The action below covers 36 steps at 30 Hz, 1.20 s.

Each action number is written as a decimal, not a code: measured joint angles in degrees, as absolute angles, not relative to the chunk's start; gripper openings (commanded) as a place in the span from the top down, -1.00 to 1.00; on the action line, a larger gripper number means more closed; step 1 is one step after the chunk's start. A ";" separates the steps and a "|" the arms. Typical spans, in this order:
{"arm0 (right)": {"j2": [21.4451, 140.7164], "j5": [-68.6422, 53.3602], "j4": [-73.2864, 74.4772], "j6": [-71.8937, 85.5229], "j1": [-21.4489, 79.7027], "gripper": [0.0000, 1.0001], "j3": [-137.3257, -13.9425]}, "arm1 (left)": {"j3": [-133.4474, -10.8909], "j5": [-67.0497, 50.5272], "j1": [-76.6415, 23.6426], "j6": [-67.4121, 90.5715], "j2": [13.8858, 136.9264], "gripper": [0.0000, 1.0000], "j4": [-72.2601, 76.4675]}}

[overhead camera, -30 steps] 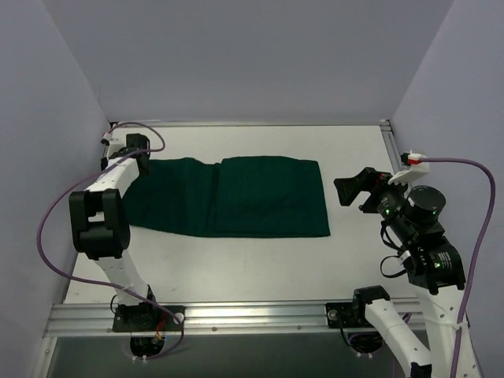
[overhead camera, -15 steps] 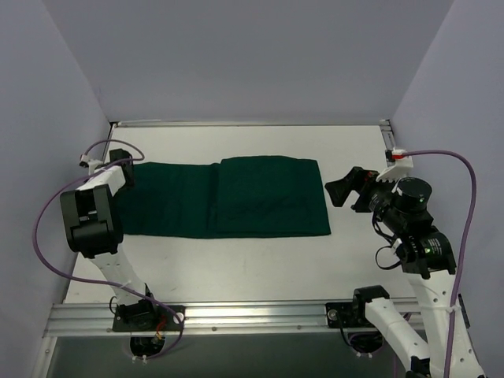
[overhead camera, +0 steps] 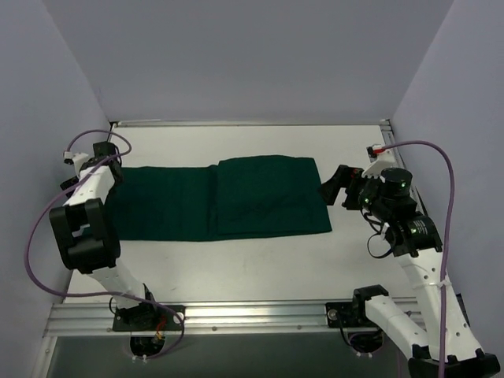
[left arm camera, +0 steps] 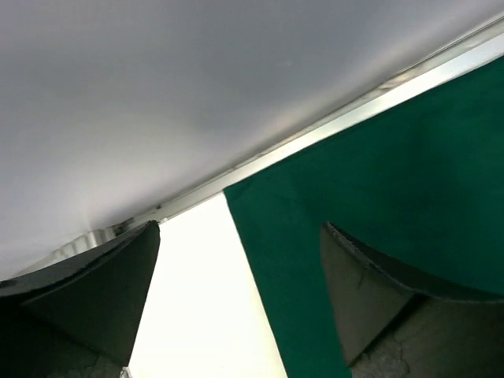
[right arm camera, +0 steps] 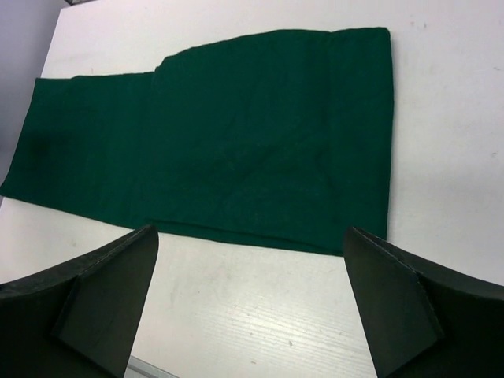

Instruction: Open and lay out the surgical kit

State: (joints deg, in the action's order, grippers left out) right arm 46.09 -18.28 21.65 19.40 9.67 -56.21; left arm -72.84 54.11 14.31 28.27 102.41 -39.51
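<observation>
The drape (overhead camera: 220, 197) lies mid-way across the table (overhead camera: 236, 268), its 9 o'clock flap laid flat and its 3 o'clock half folded (contents hidden). The left gripper (left arm camera: 236, 236) and right gripper (right arm camera: 250, 232) both gape, empty; most of the unwrapping remains.

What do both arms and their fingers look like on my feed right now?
The left arm and right arm are built alike: white link shells joined by bulky black joint housings. Each carries a looping purple cable, left cable and right cable; the right one ends in a red-and-white connector. Left fingers and right fingers are dark, matte wedges.
</observation>
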 measured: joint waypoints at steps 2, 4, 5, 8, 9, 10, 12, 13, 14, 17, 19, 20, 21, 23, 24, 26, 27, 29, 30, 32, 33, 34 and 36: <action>47.40 -18.00 21.34 19.46 10.79 -0.96 -56.10 | -73.54 51.05 13.85 27.81 98.85 -0.94 -39.42; 48.62 -16.73 20.80 19.68 12.60 -0.96 -56.01 | -74.17 47.70 13.06 27.49 95.15 -0.89 -39.35; 49.36 -15.92 20.45 19.90 13.87 -0.96 -56.01 | -74.37 45.89 12.40 27.27 93.21 -0.88 -39.38; 52.23 -11.20 19.14 20.88 20.62 -0.95 -56.01 | -74.43 39.20 9.96 26.35 86.63 -0.88 -39.46; 53.47 -9.13 18.55 21.26 23.73 -0.95 -56.03 | -74.43 36.99 8.93 26.28 84.49 -0.88 -39.48; 54.87 -6.46 17.78 21.63 27.18 -0.95 -56.03 | -74.43 34.54 7.99 26.24 82.37 -0.88 -39.66; 58.98 -1.50 16.29 22.63 34.15 -0.93 -56.16 | -73.82 29.56 5.87 26.24 77.67 -0.88 -39.62; 61.30 0.62 15.64 22.96 37.06 -0.92 -56.29 | -72.90 27.53 5.06 26.30 75.46 -0.88 -39.53; 63.86 3.14 15.33 23.16 40.10 -0.87 -56.77 | -71.18 25.45 4.36 26.37 72.99 -0.88 -39.05; 72.62 10.15 13.82 24.23 47.31 -0.78 -58.83 | -64.49 20.84 2.50 26.50 65.87 -0.88 -39.24; 78.41 13.78 12.82 24.62 51.20 -0.75 -61.04 | -60.29 18.59 1.54 26.37 62.57 -0.88 -39.35; 81.36 15.49 12.64 24.71 53.01 -0.72 -62.48 | -58.33 17.67 1.34 26.28 61.32 -0.88 -39.44; 84.31 17.28 12.34 24.88 54.85 -0.71 -64.18 | -56.29 16.84 1.19 26.15 60.18 -0.88 -39.62; 90.96 20.43 11.42 25.30 58.13 -0.64 -68.31 | -53.36 15.86 1.08 25.85 58.70 -0.88 -39.59; 93.93 21.54 10.66 25.39 59.40 -0.61 -70.22 | -52.29 15.49 1.02 25.76 58.11 -0.88 -39.64; 99.48 23.51 9.98 25.54 61.41 -0.55 -73.63 | -50.85 14.87 0.84 25.58 57.06 -0.88 -39.51; 102.06 24.08 9.76 25.56 62.30 -0.53 -75.29 | -50.50 14.70 0.82 25.41 56.64 -0.88 -39.42; 106.61 24.93 9.26 25.52 63.55 -0.46 -77.93 | -50.37 14.63 0.80 25.21 56.25 -0.88 -39.20; 108.68 25.21 9.19 25.52 63.92 -0.43 -79.09 | -50.37 14.72 0.80 25.17 56.14 -0.88 -39.03; 112.46 25.69 9.19 25.47 64.36 -0.35 -81.58 | -50.39 14.98 0.80 25.02 56.12 -0.88 -38.87; 114.08 25.89 9.23 25.47 64.55 -0.33 -82.78 | -50.39 15.09 0.80 24.99 56.12 -0.88 -38.87; 115.66 26.13 9.32 25.50 64.69 -0.28 -84.01 | -50.39 15.18 0.80 24.97 56.12 -0.88 -38.85; 118.54 26.48 9.39 25.54 65.01 -0.23 -86.37 | -50.39 15.25 0.78 24.95 56.03 -0.88 -38.85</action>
State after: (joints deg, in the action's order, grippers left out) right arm 118.54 26.48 9.39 25.54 65.01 -86.37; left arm -50.39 15.25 0.78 24.95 56.03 -38.85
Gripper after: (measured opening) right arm 0.638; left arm 0.941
